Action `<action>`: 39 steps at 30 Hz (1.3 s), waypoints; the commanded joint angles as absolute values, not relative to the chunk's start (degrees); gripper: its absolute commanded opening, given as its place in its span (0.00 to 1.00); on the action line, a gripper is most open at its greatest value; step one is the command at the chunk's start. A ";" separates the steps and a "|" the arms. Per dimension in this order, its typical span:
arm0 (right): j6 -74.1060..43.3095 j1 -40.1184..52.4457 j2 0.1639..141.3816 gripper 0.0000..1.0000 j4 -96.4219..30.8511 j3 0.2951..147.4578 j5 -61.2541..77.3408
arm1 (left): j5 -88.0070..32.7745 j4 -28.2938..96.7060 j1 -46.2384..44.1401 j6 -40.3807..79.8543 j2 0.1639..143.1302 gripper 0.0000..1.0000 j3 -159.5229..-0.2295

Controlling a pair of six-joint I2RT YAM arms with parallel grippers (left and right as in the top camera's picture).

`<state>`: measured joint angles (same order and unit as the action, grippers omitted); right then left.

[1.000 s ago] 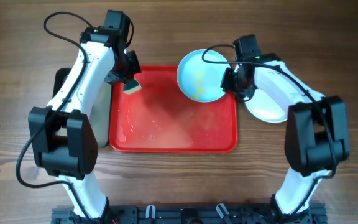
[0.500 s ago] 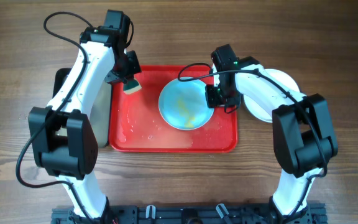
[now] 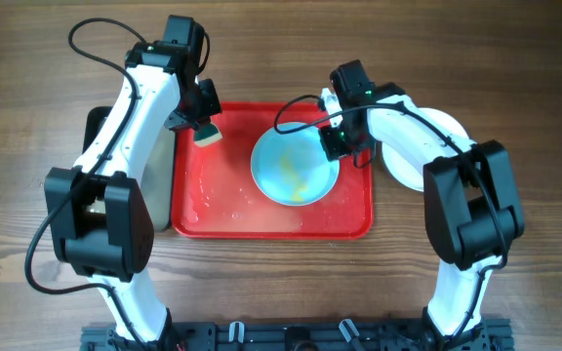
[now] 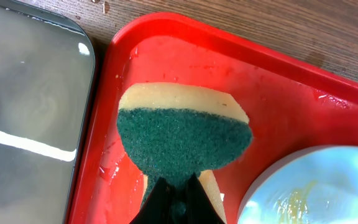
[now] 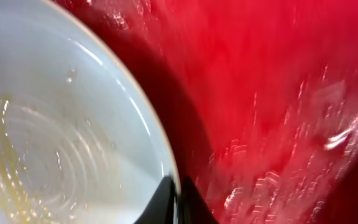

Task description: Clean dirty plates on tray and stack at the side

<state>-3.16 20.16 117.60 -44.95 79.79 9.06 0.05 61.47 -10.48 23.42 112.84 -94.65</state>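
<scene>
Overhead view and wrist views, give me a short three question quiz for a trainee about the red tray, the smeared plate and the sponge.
1. True or false: the left tool holds a yellow and green sponge over the red rectangular plastic tray.
2. Pick one: the pale turquoise round plate with yellow smears is over A) the bare wooden table, B) the red tray, C) the white plates at the side.
3. Fill in: the right tool grips that plate by its ____.

Key: 1 true; 2 B; 3 rim.
</scene>
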 commanded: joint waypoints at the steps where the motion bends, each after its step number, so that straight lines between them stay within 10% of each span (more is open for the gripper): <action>1: -14.20 20.25 120.53 0.04 -48.99 78.52 10.72 | -0.62 60.64 -10.63 22.94 112.90 0.04 -94.39; 10: -23.75 20.27 120.55 0.04 -40.75 78.50 29.04 | -2.39 60.64 -10.66 22.68 112.90 0.04 -94.39; 39: -32.95 24.71 121.64 0.04 -26.85 75.40 24.97 | -19.46 33.69 -24.82 12.84 113.06 0.04 -68.90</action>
